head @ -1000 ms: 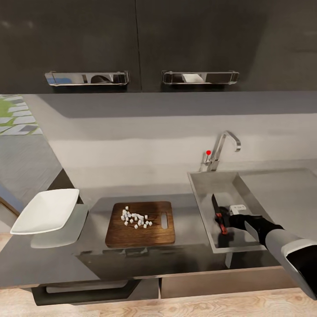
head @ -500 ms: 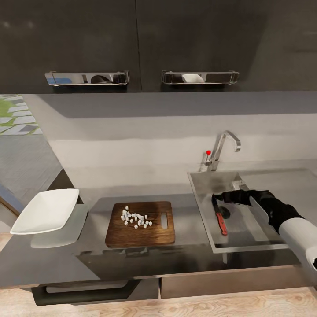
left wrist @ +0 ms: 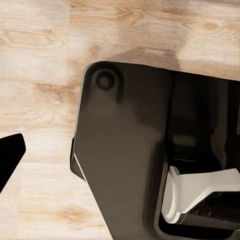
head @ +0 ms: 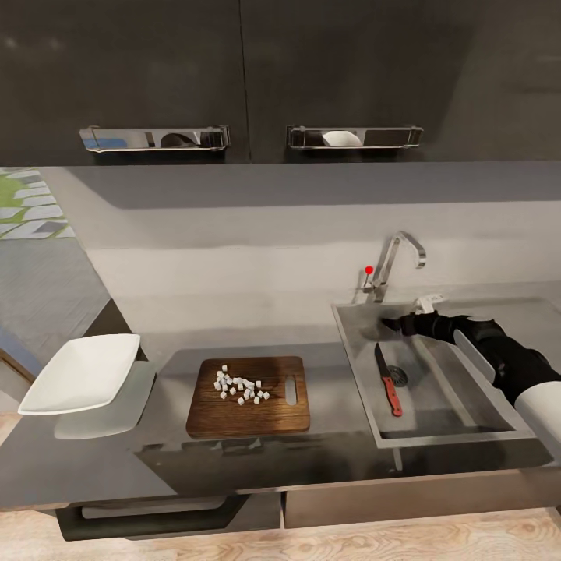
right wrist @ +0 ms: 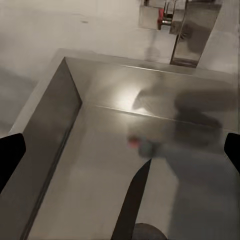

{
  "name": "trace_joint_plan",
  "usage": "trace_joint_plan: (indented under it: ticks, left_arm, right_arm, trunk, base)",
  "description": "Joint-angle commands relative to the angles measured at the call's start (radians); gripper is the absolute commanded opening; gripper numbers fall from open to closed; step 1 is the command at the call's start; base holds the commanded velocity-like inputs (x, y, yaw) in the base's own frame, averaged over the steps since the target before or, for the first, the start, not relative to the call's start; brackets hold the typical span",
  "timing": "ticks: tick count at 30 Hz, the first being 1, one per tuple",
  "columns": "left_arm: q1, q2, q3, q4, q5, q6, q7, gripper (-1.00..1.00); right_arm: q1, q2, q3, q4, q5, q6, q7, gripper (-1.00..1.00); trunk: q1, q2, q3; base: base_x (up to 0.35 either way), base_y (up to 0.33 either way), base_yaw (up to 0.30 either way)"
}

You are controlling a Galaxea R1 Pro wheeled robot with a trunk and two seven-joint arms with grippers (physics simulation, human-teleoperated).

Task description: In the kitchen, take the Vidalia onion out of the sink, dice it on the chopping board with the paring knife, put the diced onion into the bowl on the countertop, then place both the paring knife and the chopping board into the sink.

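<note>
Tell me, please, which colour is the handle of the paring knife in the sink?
Red. The paring knife shows best in the head view.

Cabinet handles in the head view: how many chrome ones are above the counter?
2. One handle sits on the left cabinet door, above the board; the other handle is on the right door, above the tap.

The head view looks forward and down from above onto the countertop [head: 156, 460], taking in the sink [head: 366, 374] at its right. The right wrist view sits close inside that sink [right wrist: 55, 150], facing its back wall and sharing the paring knife [head: 387, 382] [right wrist: 132, 200]. The left wrist view faces down at wooden floor [left wrist: 40, 75] beside the robot's dark base [left wrist: 125, 150].
</note>
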Motion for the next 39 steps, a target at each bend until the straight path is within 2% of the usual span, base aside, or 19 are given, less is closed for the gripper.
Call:
trace_joint_plan:
  ticks: [1,5,7,10,13,16,20,26,35,39]
  left_arm:
    - [0.0,-0.001,0.003,-0.001,0.009,0.0,-0.009,1.0]
    - [0.0,-0.001,0.003,-0.001,0.009,0.0,-0.009,1.0]
    - [0.0,-0.001,0.003,-0.001,0.009,0.0,-0.009,1.0]
    - [0.0,-0.001,0.003,-0.001,0.009,-0.001,-0.009,1.0]
    - [0.0,-0.002,0.003,-0.001,0.009,-0.001,-0.009,1.0]
    - [0.0,-0.002,0.003,-0.001,0.009,-0.001,-0.009,1.0]
    - [0.0,-0.002,0.003,-0.001,0.009,-0.001,-0.009,1.0]
    - [0.0,-0.003,0.003,-0.001,0.009,-0.001,-0.009,1.0]
    - [0.0,-0.003,0.003,0.002,0.009,-0.001,-0.009,1.0]
    - [0.0,-0.003,0.003,0.003,0.009,-0.001,-0.009,1.0]
  right_arm:
    - [-0.001,-0.001,0.003,-0.002,-0.008,0.004,-0.006,1.0]
    - [-0.001,0.006,0.003,-0.027,-0.012,0.005,-0.08,1.0]
    - [-0.001,0.012,0.004,-0.063,-0.019,0.008,-0.145,1.0]
    - [-0.001,0.021,0.005,-0.091,-0.061,0.031,-0.218,1.0]
    - [0.0,0.025,0.006,-0.102,-0.134,0.053,-0.257,1.0]
    - [0.0,0.026,0.007,-0.104,-0.163,0.058,-0.267,1.0]
    - [0.0,0.035,0.008,-0.105,-0.178,0.06,-0.272,1.0]
    - [0.0,0.054,0.008,-0.105,-0.178,0.061,-0.295,1.0]
    - [-0.001,0.061,0.011,-0.104,-0.178,0.061,-0.304,1.0]
    - [-0.001,0.075,0.011,-0.098,-0.173,0.061,-0.306,1.0]
  trunk:
    - [0.001,-0.002,-0.002]
    - [0.001,-0.002,-0.002]
    - [0.001,-0.002,-0.002]
    - [0.001,-0.002,-0.002]
    - [0.001,-0.002,-0.002]
    - [0.001,-0.002,-0.002]
    - [0.001,-0.002,-0.002]
    - [0.001,-0.002,-0.002]
    - [0.001,-0.002,-0.002]
    - [0.001,-0.002,-0.002]
  base:
    - [0.0,0.0,0.0]
    - [0.0,0.0,0.0]
    - [0.0,0.0,0.0]
    - [0.0,0.017,0.0]
    - [-0.034,0.133,0.0]
    - [-0.097,0.221,0.0]
    - [-0.124,0.253,0.0]
    - [-0.146,0.261,0.0]
    - [-0.173,0.261,0.0]
    - [-0.204,0.244,0.0]
